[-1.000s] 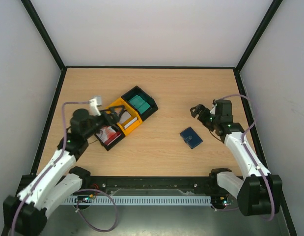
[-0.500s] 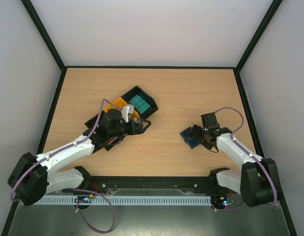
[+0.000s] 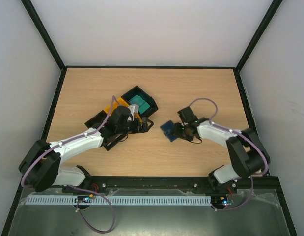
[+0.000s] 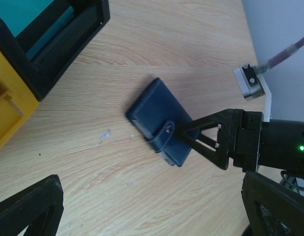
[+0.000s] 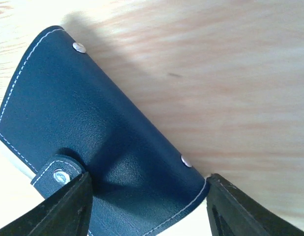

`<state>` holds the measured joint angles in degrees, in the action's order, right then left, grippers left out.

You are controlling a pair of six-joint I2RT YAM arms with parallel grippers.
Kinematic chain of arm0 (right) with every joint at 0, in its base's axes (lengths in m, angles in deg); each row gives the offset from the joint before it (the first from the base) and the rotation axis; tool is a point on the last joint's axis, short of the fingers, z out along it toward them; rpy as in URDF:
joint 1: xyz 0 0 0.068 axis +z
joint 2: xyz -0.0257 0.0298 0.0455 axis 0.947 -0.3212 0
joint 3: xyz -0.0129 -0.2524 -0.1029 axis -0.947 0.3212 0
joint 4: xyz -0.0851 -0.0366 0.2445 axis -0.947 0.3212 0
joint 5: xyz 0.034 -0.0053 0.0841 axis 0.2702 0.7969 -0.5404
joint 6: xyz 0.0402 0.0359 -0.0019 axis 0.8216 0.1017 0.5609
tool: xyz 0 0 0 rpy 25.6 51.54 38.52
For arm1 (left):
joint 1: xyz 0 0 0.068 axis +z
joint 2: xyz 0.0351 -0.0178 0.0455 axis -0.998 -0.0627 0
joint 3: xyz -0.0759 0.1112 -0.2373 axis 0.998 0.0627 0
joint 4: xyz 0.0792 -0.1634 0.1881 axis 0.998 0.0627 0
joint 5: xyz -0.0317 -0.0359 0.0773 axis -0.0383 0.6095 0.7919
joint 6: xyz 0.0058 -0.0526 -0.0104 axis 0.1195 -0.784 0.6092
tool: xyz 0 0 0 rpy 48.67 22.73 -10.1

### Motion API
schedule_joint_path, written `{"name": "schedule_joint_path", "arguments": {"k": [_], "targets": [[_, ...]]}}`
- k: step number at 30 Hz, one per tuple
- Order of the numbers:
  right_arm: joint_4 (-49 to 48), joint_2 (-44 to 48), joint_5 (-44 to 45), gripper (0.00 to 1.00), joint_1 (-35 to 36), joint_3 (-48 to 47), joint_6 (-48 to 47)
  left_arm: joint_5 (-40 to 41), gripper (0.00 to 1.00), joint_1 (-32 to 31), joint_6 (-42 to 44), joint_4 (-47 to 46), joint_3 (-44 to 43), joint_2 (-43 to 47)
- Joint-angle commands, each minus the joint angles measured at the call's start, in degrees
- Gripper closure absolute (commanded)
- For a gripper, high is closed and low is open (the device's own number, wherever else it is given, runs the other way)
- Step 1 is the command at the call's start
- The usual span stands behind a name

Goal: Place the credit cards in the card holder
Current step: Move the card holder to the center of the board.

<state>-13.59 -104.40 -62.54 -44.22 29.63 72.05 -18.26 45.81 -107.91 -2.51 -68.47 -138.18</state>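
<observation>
Bench (image 3: 201, 88): pale wood-grain bench boxed in by white walls and black edging.
Left tool (image 4: 152, 196): spread wide, gripping nothing, poised above the bench.
Right tool (image 3: 172, 131): closed to the width of the small navy-blue folding card holder (image 3: 166, 129), one finger (image 5: 63, 206) by the clasp tab, the other at a corner of the spine edge.
Card holder: folded shut, resting on the bench directly ahead of my left tool, far end between the right tool's fingers.
Trays: a black plastic tray (image 4: 63, 46) with teal contents and a yellow plastic tray (image 4: 7, 98) sit ahead-left of my left tool, touching.
</observation>
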Motion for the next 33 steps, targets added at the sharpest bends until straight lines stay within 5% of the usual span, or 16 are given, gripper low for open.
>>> {"name": "schedule_joint_path", "arguments": {"k": [1, 6, 11, 18, 28, 33], "targets": [[-1.5, -8.5, 1.3, 0.41, 6.5, -6.6, -1.2, 2.6, 0.02, -0.2, 1.4, 5.8, -4.3, -3.4], [-3.9, -10.3, -0.3, 0.42, 10.4, -7.9, 0.8, 3.4, 0.04, -0.2, 0.2, 6.7, -4.6, -6.1], [-5.8, -8.3, -2.4, 0.42, 10.7, -6.1, 1.5, 3.6, 0.25, -0.2, -1.0, 7.5, -7.0, -11.1], [-5.6, -9.6, 6.9, 0.26, 8.7, -10.3, -7.6, 4.9, 0.39, -0.3, -4.7, 9.4, -10.5, -18.9], [-9.2, -13.0, -10.8, 0.42, 7.3, -8.4, -12.0, 4.2, 0.59, -2.2, -10.4, 8.6, -12.9, -24.5], [-11.8, -10.0, -16.5, 0.47, 6.9, -4.2, -9.3, 5.2, 0.73, -2.5, -7.4, 15.8, -18.2, -29.0]]}}
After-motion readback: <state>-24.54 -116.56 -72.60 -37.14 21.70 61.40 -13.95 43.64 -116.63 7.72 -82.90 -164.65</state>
